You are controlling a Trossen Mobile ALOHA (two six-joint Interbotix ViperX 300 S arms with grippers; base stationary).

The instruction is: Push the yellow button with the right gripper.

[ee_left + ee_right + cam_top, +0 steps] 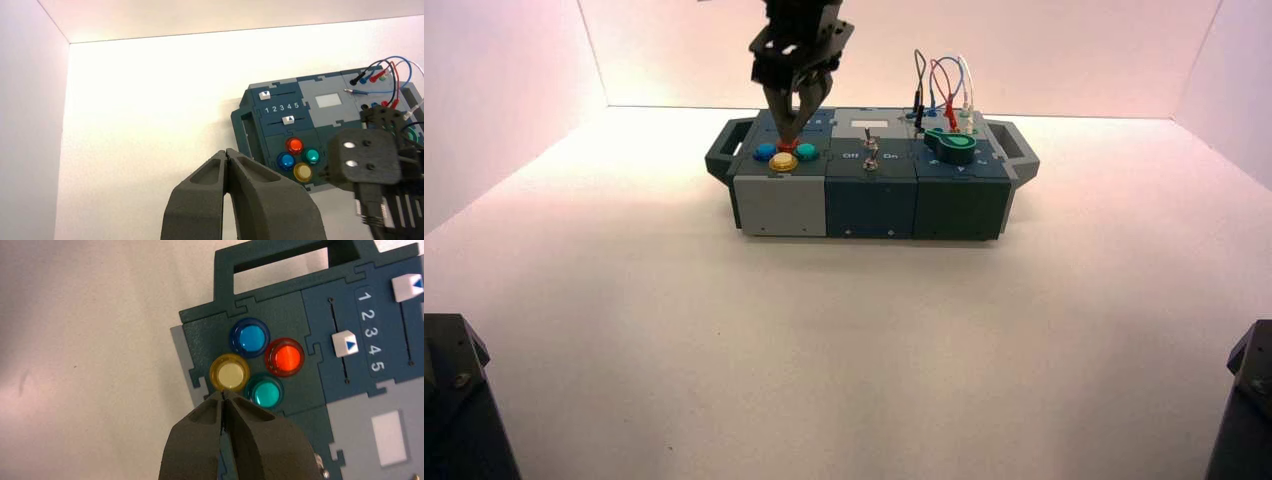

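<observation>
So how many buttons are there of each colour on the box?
yellow button: 1
blue button: 1
red button: 1
teal button: 1
Total: 4 buttons, in a diamond. The right hand, shut, points its tip beside the yellow one.

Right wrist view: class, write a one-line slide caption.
The shut right gripper points at the yellow button, beside the blue, red and teal buttons.

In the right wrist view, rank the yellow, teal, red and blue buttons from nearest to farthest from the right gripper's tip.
Right gripper, jaws shut:
1. Yellow button, just beyond the tip.
2. Teal button, beside the tip.
3. Red button and blue button, behind those two: too close to call.
</observation>
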